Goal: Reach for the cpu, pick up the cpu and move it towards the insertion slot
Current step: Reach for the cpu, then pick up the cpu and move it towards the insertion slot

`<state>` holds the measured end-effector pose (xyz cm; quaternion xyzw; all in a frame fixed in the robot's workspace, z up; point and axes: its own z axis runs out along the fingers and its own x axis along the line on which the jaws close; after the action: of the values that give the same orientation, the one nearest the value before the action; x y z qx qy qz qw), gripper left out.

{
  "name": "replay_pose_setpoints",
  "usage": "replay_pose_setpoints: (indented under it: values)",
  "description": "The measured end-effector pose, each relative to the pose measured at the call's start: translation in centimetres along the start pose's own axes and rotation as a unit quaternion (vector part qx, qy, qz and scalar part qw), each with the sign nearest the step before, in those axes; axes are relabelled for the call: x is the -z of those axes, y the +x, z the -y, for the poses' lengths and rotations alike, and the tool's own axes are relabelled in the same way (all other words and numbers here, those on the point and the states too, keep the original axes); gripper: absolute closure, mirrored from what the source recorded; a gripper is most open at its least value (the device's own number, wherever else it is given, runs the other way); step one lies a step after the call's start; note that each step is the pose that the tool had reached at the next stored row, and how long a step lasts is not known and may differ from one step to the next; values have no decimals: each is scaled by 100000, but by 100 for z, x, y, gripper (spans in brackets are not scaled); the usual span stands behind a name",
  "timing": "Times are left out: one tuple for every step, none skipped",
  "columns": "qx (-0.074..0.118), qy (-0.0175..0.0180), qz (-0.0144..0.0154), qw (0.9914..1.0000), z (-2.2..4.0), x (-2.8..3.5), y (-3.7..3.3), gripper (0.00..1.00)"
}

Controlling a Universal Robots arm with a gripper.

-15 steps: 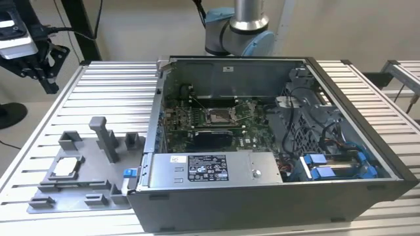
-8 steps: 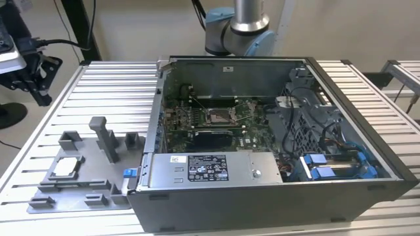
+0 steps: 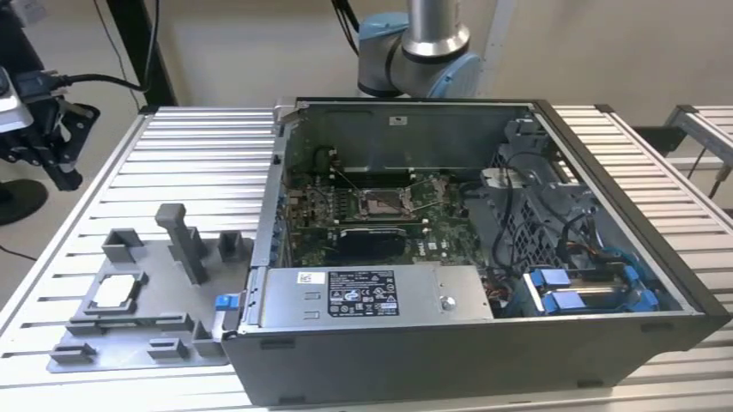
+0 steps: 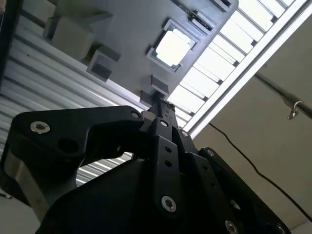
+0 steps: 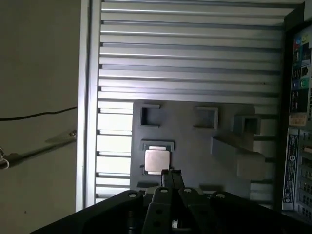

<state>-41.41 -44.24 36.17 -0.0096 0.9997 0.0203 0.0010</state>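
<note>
The cpu (image 3: 117, 292) is a small silvery square chip lying flat in a pocket of the grey fixture plate (image 3: 137, 352) on the slatted table, at the exterior view's left. It shows in both wrist views (image 4: 171, 47) (image 5: 157, 161). The insertion slot (image 3: 380, 202) is a square metal-framed socket on the green board inside the open computer case. My black gripper (image 5: 170, 172) (image 4: 163, 103) hangs well above the fixture, its fingers together with nothing between them. Its tips line up near the cpu's edge in the first wrist view.
The open computer case (image 3: 481, 343) stands beside the fixture, with a power supply, cables and blue drive clips inside. Grey upright blocks (image 3: 184, 240) rise from the fixture plate. The table's edge (image 5: 85, 122) runs close to the fixture, with floor beyond it.
</note>
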Motion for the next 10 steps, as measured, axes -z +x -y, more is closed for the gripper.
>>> replay_pose_setpoints:
  values:
    - [0, -2, 2, 100000, 0, 0, 0, 100]
    - [0, -2, 1, 100000, 0, 0, 0, 100]
    - [0, -5, 4, 100000, 0, 0, 0, 100]
    - [-2, -5, 3, 100000, 0, 0, 0, 100]
    - [-1, -6, 2, 100000, 0, 0, 0, 100]
    - [0, -7, 3, 100000, 0, 0, 0, 100]
    - [-1, -8, 1, 100000, 0, 0, 0, 100]
    - [0, -10, 2, 100000, 0, 0, 0, 100]
    - [0, -11, 0, 100000, 0, 0, 0, 100]
    - [-2, -10, -1, 100000, 0, 0, 0, 100]
